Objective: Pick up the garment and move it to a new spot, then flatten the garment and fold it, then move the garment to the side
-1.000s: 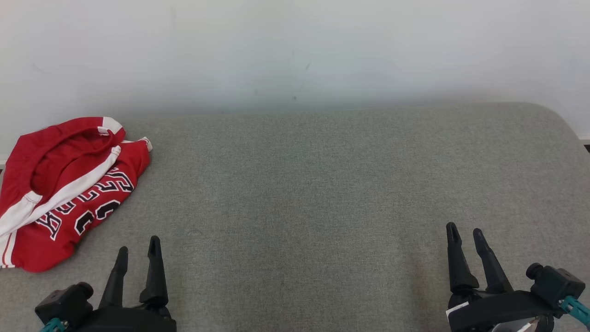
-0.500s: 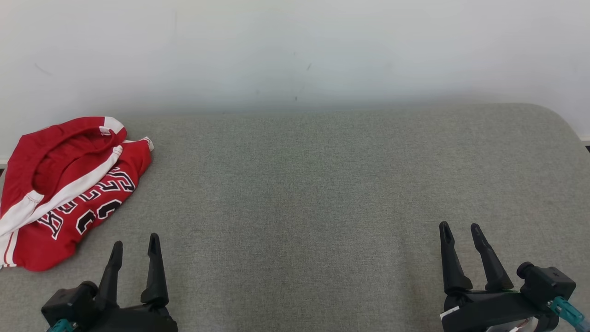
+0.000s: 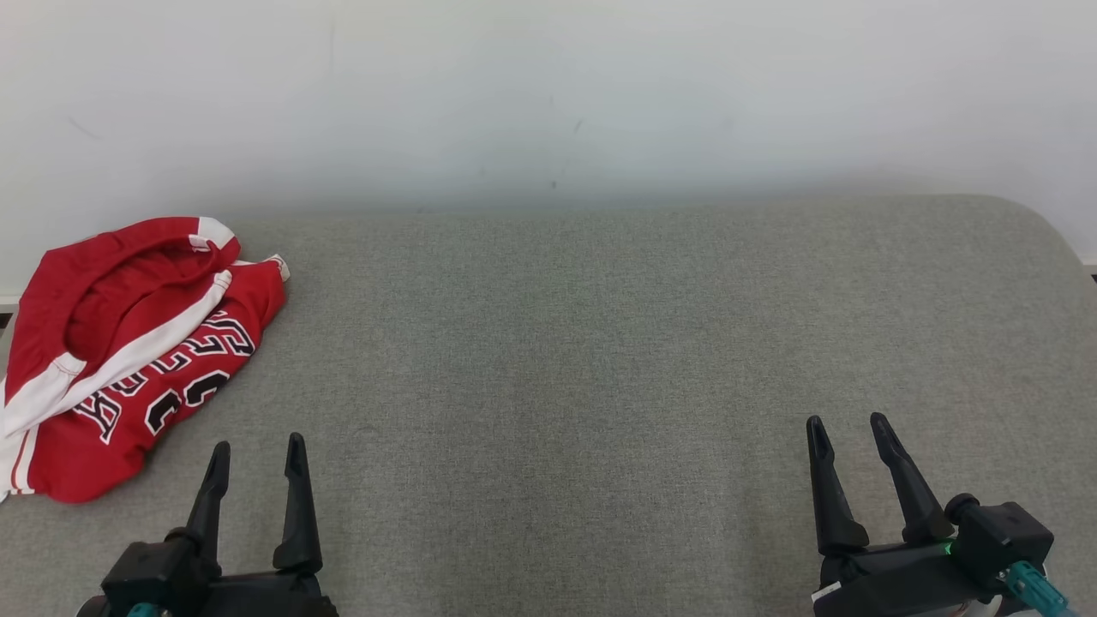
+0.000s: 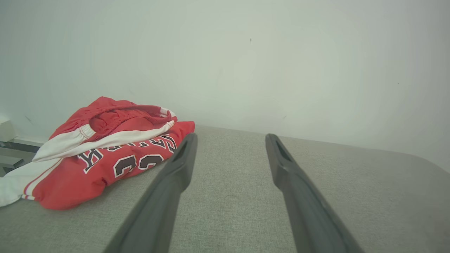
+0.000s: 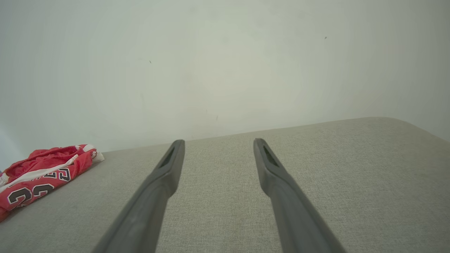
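The garment (image 3: 128, 360) is a red jersey with white trim and black lettering, lying folded in a bundle at the far left of the grey table (image 3: 600, 343). My left gripper (image 3: 258, 446) stands open at the lower left, just to the right of the bundle and apart from it. In the left wrist view the garment (image 4: 102, 154) lies left of my open left gripper (image 4: 230, 137). At the lower right, far from the cloth, my right gripper (image 3: 848, 423) is open and empty. The right wrist view has the garment (image 5: 42, 175) at its far left, beyond the open right gripper (image 5: 218, 142).
A pale wall (image 3: 548, 94) rises straight behind the table's far edge. The table's rounded far right corner (image 3: 1037, 214) drops off toward the floor. Grey fabric stretches bare between the two grippers.
Both grippers have stayed nearly in place, still open. The garment has not moved.
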{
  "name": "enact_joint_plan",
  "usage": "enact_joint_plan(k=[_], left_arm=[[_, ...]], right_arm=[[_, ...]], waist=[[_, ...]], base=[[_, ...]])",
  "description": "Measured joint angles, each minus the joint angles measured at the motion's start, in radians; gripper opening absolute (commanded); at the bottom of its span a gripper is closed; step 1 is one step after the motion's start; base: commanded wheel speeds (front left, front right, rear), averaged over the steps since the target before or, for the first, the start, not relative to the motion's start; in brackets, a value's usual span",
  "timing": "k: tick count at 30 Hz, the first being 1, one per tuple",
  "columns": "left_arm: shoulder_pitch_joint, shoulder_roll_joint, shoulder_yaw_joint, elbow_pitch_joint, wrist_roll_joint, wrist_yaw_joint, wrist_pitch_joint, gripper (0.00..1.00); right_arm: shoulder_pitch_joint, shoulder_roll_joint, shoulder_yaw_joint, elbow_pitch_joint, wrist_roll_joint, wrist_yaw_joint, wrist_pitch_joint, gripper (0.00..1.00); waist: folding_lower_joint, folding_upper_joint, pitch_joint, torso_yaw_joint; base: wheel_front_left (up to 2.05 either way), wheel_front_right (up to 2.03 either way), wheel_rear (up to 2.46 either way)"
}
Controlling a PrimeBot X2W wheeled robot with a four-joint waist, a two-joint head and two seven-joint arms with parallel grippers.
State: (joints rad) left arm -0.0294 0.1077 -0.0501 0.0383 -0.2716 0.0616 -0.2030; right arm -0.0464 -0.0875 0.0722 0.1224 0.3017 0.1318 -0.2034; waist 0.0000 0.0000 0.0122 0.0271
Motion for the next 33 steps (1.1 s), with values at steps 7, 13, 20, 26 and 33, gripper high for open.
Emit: enact_joint_plan(k=[7, 13, 20, 26, 33], left_arm=[[0.003, 0.004, -0.002, -0.009, 0.052, 0.001, -0.014, 1.00], [0.011, 0.007, 0.000, -0.016, 0.087, -0.002, -0.026, 1.00], [0.026, 0.008, 0.012, -0.021, 0.096, -0.045, -0.041, 1.00], [0.037, 0.000, 0.026, -0.022, 0.103, -0.067, -0.052, 1.00], [0.038, -0.005, 0.035, -0.009, 0.122, -0.081, -0.061, 1.00]], right_arm=[[0.006, 0.000, 0.005, -0.009, -0.056, 0.000, -0.014, 1.00], [0.007, -0.002, 0.002, -0.016, -0.097, 0.000, -0.026, 1.00], [0.023, -0.002, -0.005, -0.027, -0.136, 0.000, -0.040, 1.00], [0.031, 0.002, -0.019, -0.030, -0.123, 0.000, -0.051, 1.00], [0.040, 0.000, -0.021, -0.031, -0.094, 0.000, -0.060, 1.00]], waist=[[0.0000, 0.0000, 0.002, 0.002], [0.0000, 0.0000, 0.002, 0.003], [0.0000, 0.0000, -0.003, 0.003], [0.0000, 0.0000, -0.007, 0.008], [0.0000, 0.0000, -0.012, 0.015]], base=[[0.00, 0.00, 0.00], [0.00, 0.00, 0.00], [0.00, 0.00, 0.00], [0.00, 0.00, 0.00], [0.00, 0.00, 0.00]])
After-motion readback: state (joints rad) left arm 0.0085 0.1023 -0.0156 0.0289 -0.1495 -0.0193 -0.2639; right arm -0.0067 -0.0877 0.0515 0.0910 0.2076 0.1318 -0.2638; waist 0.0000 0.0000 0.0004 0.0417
